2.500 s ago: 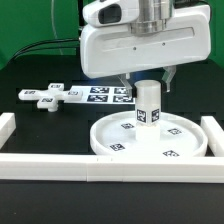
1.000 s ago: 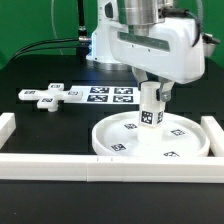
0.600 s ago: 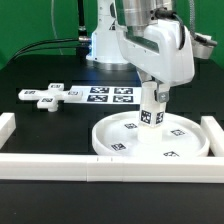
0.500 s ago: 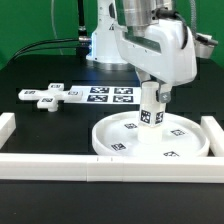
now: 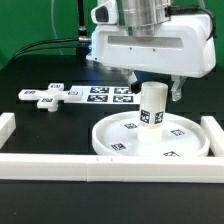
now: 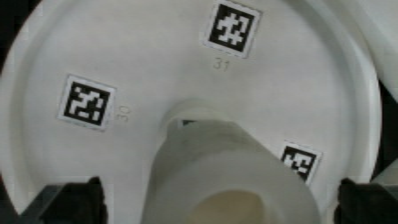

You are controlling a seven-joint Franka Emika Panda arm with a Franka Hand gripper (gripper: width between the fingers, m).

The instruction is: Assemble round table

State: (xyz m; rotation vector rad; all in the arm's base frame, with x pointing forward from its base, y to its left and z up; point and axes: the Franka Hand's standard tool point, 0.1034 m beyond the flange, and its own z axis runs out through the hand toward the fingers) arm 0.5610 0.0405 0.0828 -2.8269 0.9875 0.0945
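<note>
The short thick post (image 5: pixel 152 108) stands upright at the middle of the large round disc (image 5: pixel 150 143), tag facing us. The disc lies flat on the black table (image 5: pixel 50 125), tucked into the near corner on the exterior view's right, where the white border rails (image 5: pixel 100 166) meet. Right over the post hangs the gripper (image 5: pixel 155 95), jaws spread wide. Its fingers (image 5: pixel 176 93) straddle the post's top, one on each side, with a gap showing, so it's gripping nothing. The wrist view agrees: post (image 6: pixel 222 170) dead centre, dark fingertips (image 6: pixel 71 197) well out on either side. Farther back, towards the exterior view's left, the cross-shaped piece (image 5: pixel 45 98) lies beside the marker board (image 5: pixel 105 95).
</note>
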